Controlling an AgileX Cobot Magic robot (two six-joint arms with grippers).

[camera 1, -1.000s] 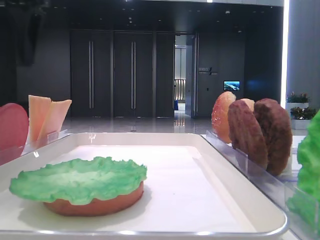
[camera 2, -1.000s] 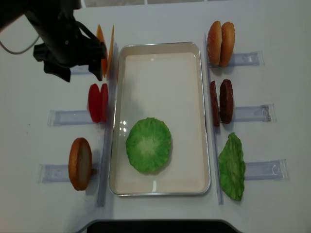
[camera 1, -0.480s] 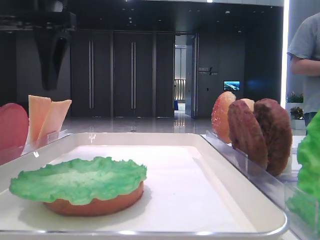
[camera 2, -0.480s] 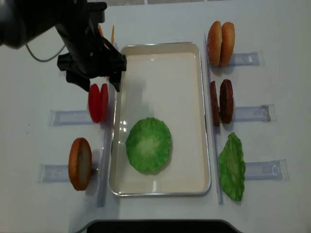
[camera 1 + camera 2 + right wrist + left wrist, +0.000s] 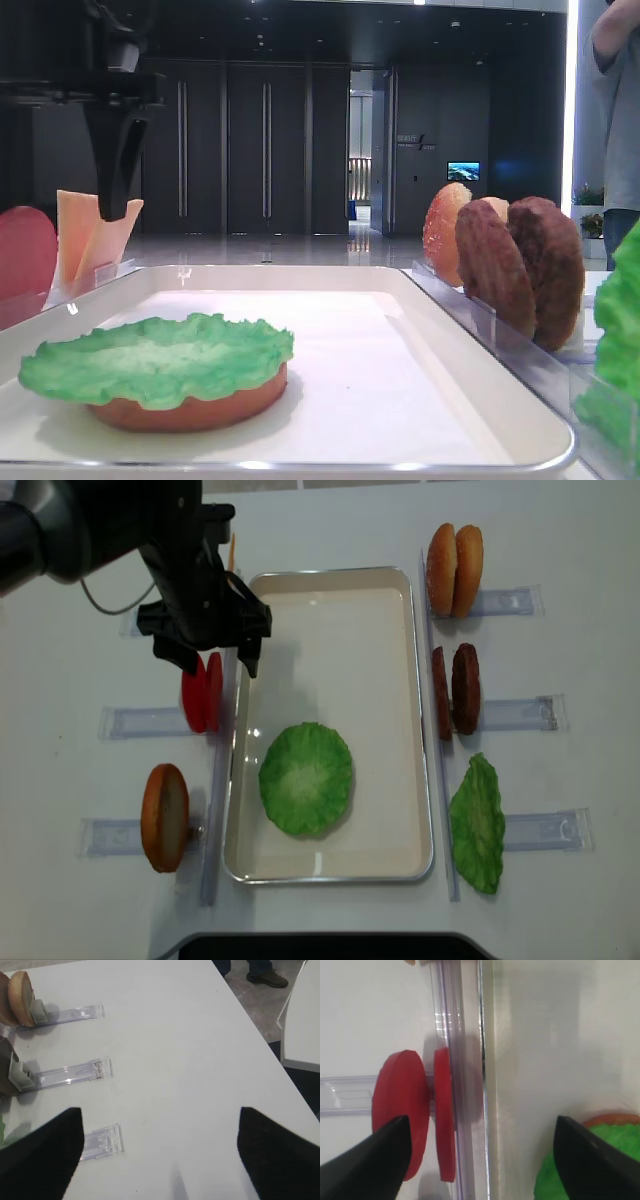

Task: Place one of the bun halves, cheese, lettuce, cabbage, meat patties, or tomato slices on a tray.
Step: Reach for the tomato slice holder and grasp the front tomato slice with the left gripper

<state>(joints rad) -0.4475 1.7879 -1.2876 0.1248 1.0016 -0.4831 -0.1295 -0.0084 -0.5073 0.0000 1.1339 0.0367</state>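
Two smooth round tomato slices (image 5: 402, 1120) stand beside the glossy white tray (image 5: 530, 1060).

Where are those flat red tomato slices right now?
In the overhead view, the two flat round red tomato slices stand on edge in a clear plastic rack, just left of the white rectangular tray, under the left gripper.

A lettuce leaf (image 5: 160, 358) is lying on a bun half (image 5: 190, 408) inside the white tray (image 5: 420, 400). The dark left tool (image 5: 118, 150) is hanging above the tomato slices, while two meat patties (image 5: 520, 268) are standing upright to the right.
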